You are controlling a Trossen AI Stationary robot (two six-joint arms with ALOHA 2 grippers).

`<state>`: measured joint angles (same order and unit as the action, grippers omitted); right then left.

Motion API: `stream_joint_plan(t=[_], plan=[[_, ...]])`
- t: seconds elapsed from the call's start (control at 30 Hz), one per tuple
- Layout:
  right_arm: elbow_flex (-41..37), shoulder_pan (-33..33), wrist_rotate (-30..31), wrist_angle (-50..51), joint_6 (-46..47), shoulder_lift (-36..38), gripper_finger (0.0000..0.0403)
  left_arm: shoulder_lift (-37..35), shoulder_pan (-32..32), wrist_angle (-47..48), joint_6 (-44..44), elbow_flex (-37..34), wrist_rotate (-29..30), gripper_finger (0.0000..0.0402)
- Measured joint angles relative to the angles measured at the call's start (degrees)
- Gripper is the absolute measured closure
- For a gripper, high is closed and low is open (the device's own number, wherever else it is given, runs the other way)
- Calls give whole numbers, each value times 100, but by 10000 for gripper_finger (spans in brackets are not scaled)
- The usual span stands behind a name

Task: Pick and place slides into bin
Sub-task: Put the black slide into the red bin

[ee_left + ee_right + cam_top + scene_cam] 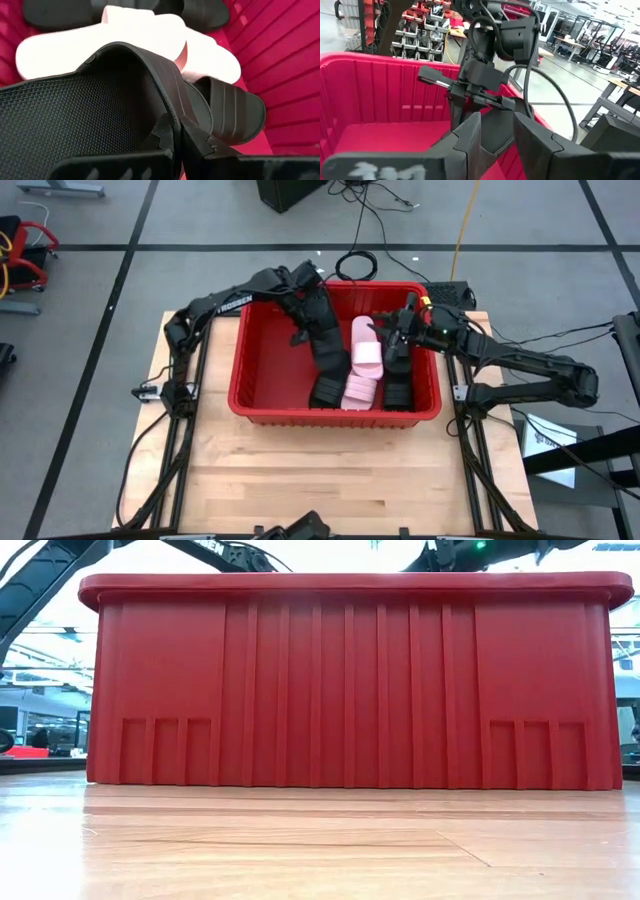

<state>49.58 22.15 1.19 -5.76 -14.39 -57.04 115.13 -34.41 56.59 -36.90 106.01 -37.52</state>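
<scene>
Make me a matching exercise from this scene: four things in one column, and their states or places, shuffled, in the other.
Things:
1. bin
2. left gripper
3. right gripper
4. pink slides

States or places:
a. open, holding nothing, above the bin's right part
b. red, standing on the wooden table
c. shut on a black slide
d. lying inside the bin with black slides on both sides

Pairs: 1-b, 2-c, 3-a, 4-d
</scene>
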Motion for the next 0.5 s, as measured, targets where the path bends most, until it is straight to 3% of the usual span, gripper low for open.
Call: stream_joint_plan(t=[0.5], plan=[[0,0,-2,-20,61,-89,298,457,321,-269,-80,5,0,398]])
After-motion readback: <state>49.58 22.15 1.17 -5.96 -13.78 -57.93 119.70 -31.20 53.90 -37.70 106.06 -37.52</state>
